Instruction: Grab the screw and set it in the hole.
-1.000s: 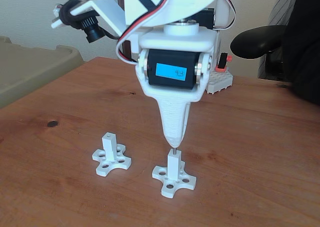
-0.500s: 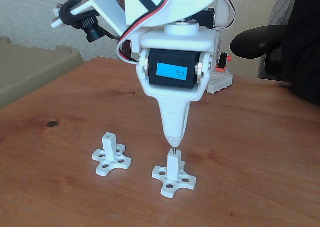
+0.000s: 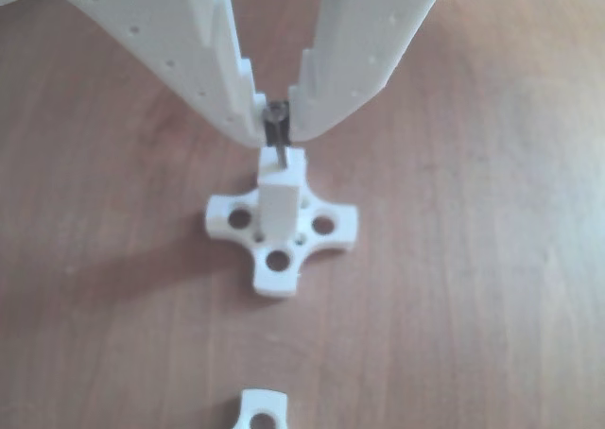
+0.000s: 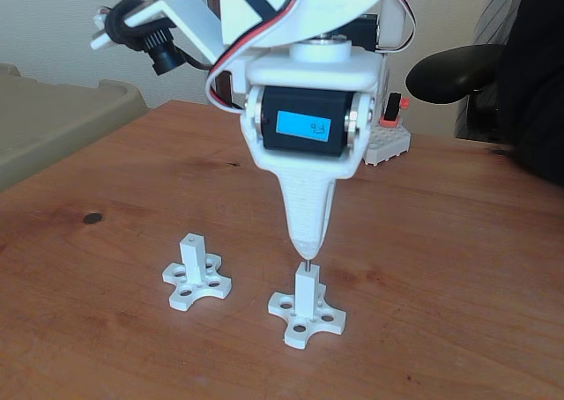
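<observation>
- Gripper (image 3: 277,119) points straight down over the wooden counter (image 3: 492,259); in the fixed view its tip (image 4: 307,248) hangs directly over the nearer white post.
- Jaws are clenched on the screw (image 3: 278,134): in the other view the head is pinched between the two white fingers (image 3: 333,79) at their very tips, and a wide V-shaped gap shows above it.
- Screw's long axis is close to vertical, head up and shank down. In the other view the shank leans slightly, its lower end a little right of the head.
- In the fixed view the screw (image 4: 306,263) shows as a short thin dark line between the gripper tip and the top of the post, standing upright.
- Lower end of the screw meets the square top face of the post (image 3: 281,197). The hole (image 3: 282,162) sits at that contact point; whether the tip is inside it or resting on the face, I cannot tell.
- The post stands upright on its cross-shaped base (image 3: 326,229), which lies flat on the counter toward the near edge in the fixed view (image 4: 306,316).
- A second post (image 4: 192,252) on the same kind of base stands to the left in the fixed view, well apart from the gripper, a pinhole visible in its top face.
- A corner of another white base (image 3: 259,410) shows at the bottom edge of the other view.
</observation>
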Robot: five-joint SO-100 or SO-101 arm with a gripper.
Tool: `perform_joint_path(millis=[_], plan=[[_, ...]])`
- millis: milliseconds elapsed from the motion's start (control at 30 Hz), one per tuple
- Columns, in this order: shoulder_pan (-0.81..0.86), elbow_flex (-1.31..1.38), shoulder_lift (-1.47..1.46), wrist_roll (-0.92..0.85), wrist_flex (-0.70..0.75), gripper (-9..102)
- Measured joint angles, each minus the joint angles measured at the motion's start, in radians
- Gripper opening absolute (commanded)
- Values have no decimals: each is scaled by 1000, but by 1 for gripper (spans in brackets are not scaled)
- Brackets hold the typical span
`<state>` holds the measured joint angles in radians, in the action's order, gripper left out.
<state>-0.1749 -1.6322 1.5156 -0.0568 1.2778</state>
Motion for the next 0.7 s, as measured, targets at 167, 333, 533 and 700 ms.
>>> perform_joint_path(millis=[167, 333, 533, 700], plan=[[0, -5, 0, -9, 3, -4], [0, -6, 0, -9, 0, -4], [0, -15, 0, -9, -28, -4], [0, -17, 2, -9, -41, -4]])
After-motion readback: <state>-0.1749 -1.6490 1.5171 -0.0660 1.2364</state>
